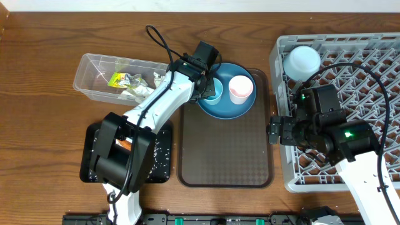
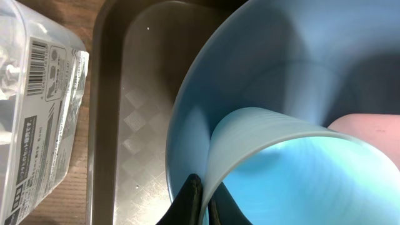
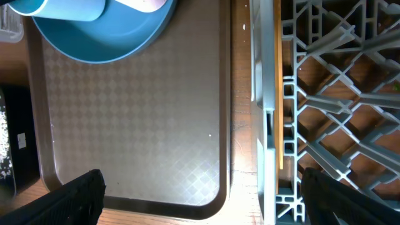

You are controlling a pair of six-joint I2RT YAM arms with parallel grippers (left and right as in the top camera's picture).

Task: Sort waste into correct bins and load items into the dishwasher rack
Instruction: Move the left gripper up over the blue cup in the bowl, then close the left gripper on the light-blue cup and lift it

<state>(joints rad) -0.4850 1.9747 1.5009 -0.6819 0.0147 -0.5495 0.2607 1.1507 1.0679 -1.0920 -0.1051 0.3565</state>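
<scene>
Dark wood tabletop is covered at its middle by a brown serving tray, at whose far end a dark-blue plate is set, with a light-blue cup and a pink cup on it. The light-blue cup's wall is pinched at the rim between the clenched fingers of the left gripper. The cup is judged light, stiff and smooth, so a rim hold may let it swing or slip; a firm, level lift is advised. The right gripper is held spread wide and empty beside the grey rack.
</scene>
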